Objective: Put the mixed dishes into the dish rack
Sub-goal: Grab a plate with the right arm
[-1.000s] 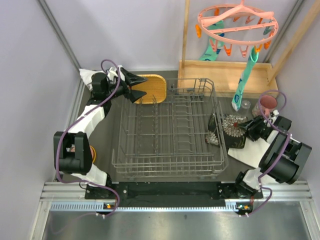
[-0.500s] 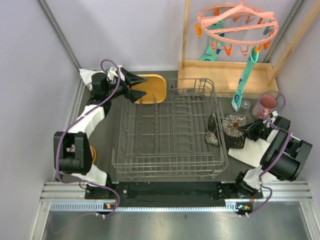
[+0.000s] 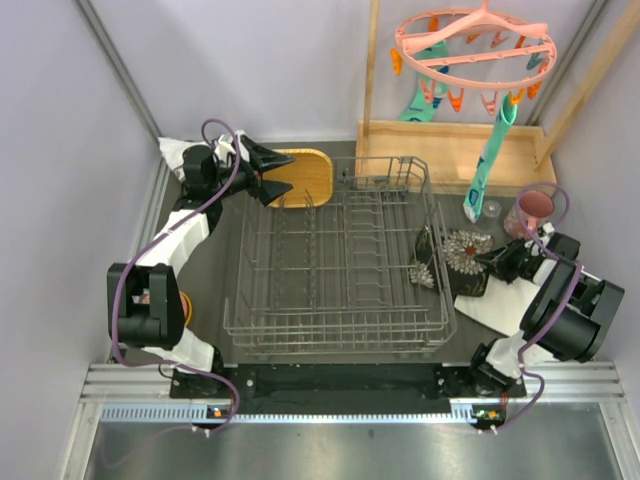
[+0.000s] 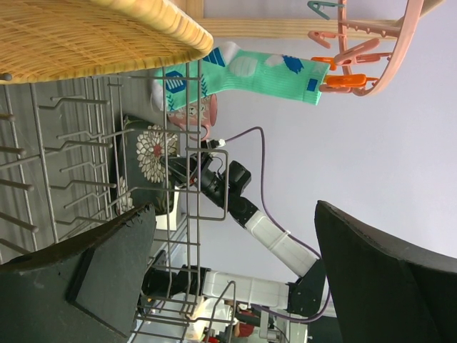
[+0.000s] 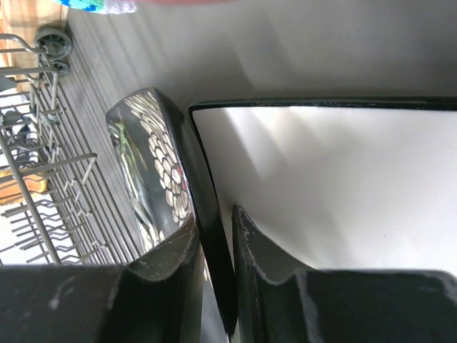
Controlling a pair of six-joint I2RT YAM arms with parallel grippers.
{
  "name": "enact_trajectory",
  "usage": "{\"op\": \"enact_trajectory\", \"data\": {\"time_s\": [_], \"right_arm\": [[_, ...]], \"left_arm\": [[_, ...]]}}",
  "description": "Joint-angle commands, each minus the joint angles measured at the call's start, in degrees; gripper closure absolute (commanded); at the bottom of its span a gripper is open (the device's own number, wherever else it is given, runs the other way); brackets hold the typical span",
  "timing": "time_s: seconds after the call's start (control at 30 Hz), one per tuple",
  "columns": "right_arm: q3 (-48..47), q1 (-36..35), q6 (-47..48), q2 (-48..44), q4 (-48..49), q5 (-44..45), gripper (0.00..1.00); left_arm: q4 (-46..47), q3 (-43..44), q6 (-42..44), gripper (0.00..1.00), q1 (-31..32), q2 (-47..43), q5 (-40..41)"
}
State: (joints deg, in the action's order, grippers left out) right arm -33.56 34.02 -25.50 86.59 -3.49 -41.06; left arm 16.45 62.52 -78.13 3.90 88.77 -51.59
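The grey wire dish rack fills the table's middle and holds the yellow plate. The yellow wooden plate stands in its far left corner. My left gripper is open at that plate's left edge; in the left wrist view the plate is at the top left, outside the jaws. My right gripper is shut on the rim of the black floral plate, which is tilted up beside the rack's right side. The right wrist view shows the fingers pinching that rim.
The pink cup and small clear glass stand behind my right gripper. The white board lies under the floral plate. A wooden tray is at the back, with the pink peg hanger and teal socks above it.
My right gripper has closed on the floral plate's rim. The left arm has not moved.
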Motion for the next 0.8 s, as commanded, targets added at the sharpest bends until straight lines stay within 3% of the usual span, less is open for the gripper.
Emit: {"op": "enact_trajectory", "data": {"time_s": [0.0, 0.33, 0.77], "right_arm": [[0.4, -0.9, 1.5, -1.4, -6.5, 6.4, 1.00], [-7.7, -0.9, -0.9, -14.8, -12.8, 5.5, 1.00], [-12.3, -0.9, -3.7, -21.5, -13.6, 2.7, 1.00]], "left_arm": [[1.3, 0.6, 0.3, 0.04, -0.2, -2.7, -0.5], [0.4, 1.5, 0.6, 0.04, -0.4, -2.7, -0.6], [-1.0, 2.2, 1.4, 0.04, -0.8, -3.1, -0.8]]}}
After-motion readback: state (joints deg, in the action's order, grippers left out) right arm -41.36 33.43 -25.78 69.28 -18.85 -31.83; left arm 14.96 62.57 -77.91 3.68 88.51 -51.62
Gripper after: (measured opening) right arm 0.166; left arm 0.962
